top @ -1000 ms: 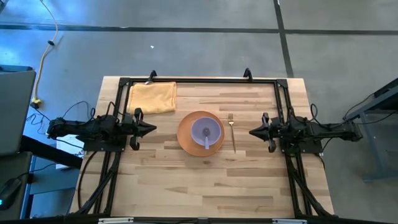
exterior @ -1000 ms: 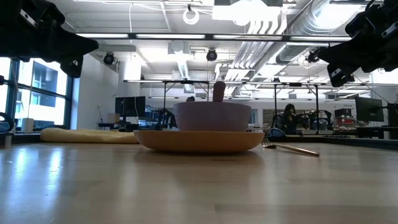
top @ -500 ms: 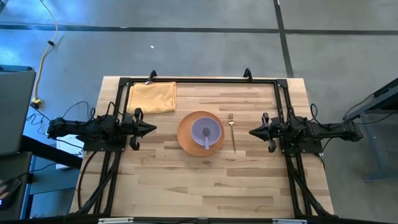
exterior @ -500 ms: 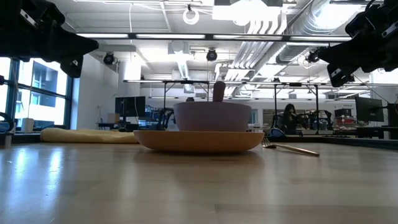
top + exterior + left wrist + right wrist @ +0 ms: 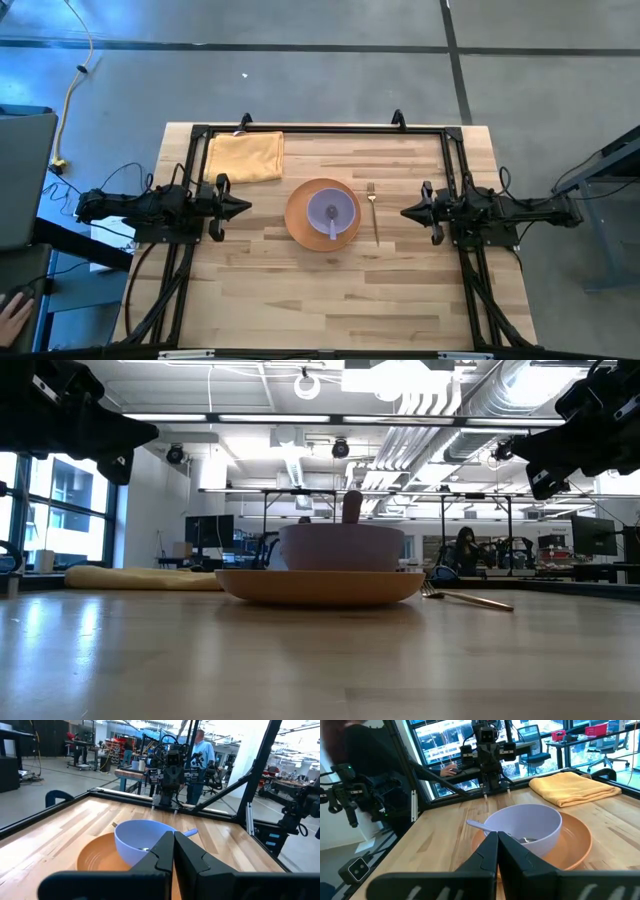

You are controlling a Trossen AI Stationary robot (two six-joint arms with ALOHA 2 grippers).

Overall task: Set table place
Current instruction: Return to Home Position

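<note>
The left gripper [image 5: 246, 207] and right gripper [image 5: 404, 212] hung closed on nothing over the left and right sides of the table [image 5: 300, 290], pointing at each other across the orange plate [image 5: 296, 225]. From table height, the purple bowl [image 5: 342, 547] on that plate hid all of the spoon [image 5: 351, 507] except its handle tip, and the gold fork [image 5: 470, 598] lay just right of the plate. A yellow cloth [image 5: 245, 157] lay on the pale planks, and ductwork [image 5: 480, 400] ran overhead in the workshop beyond.

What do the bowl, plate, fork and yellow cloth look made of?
The purple bowl looks like plastic: smooth, matte, even colour. The orange plate probably too, with a soft sheen. The gold fork seems metal, thin and shiny, though small. The yellow cloth is fabric, folded with soft creases.
</note>
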